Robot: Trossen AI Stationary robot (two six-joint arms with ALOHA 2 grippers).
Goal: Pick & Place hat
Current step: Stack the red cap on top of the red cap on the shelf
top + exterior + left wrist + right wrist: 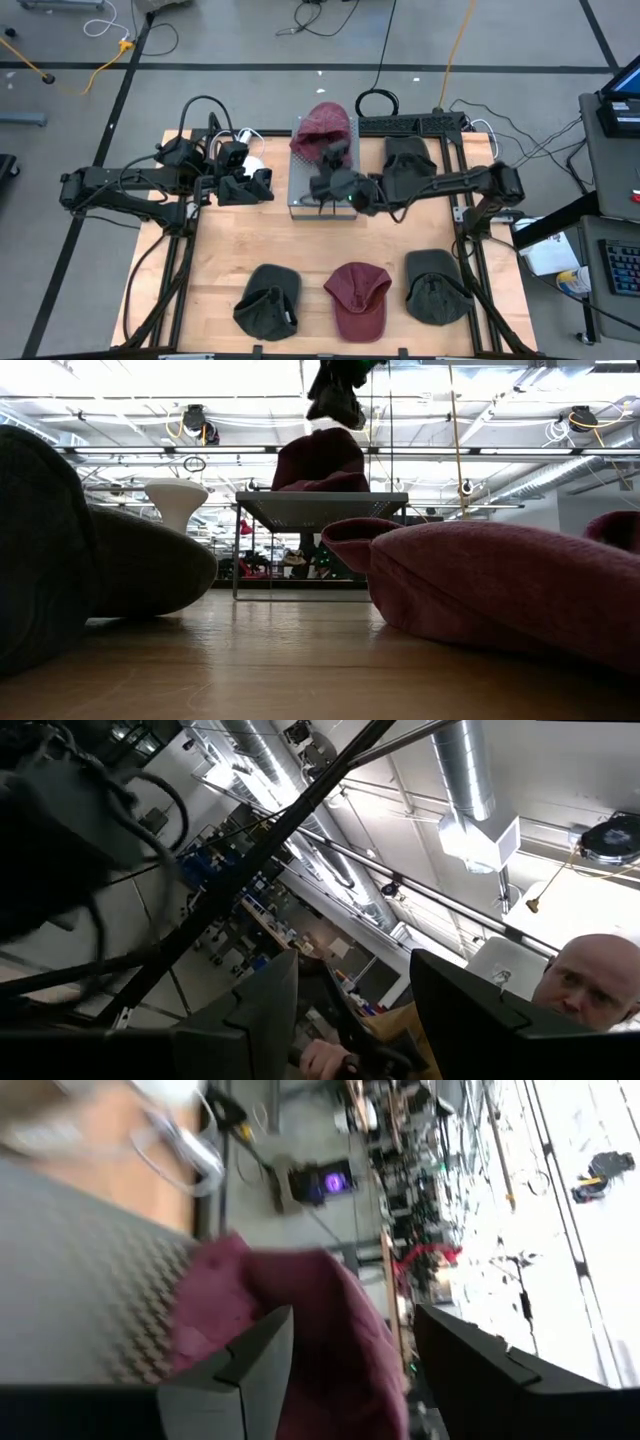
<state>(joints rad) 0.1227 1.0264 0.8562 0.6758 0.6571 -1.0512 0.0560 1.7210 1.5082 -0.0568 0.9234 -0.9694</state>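
Reaching in from the right, the right gripper hangs over the near part of the grey stand at the far middle of the table. Its fingers are spread apart with nothing between them, and the maroon hat sits just past the tips, on the far half of the stand with its crown poking out over the far edge. From the low view that hat sits up high on the stand's flat top, with open air under the platform.

Left gripper is parked just off the stand's left edge, not touching anything. Fingers are open too, pointed roughly level and tilted slightly up, and a person shows in that wrist view.

Room-wise: the wood between the stand and the near row is bare, so plenty of space there. Near edge is busier, with a dark green hat on the left, a second maroon cap in the middle and another dark hat on the right, all well apart from each other. One more dark hat lies right of the stand, under the right arm.
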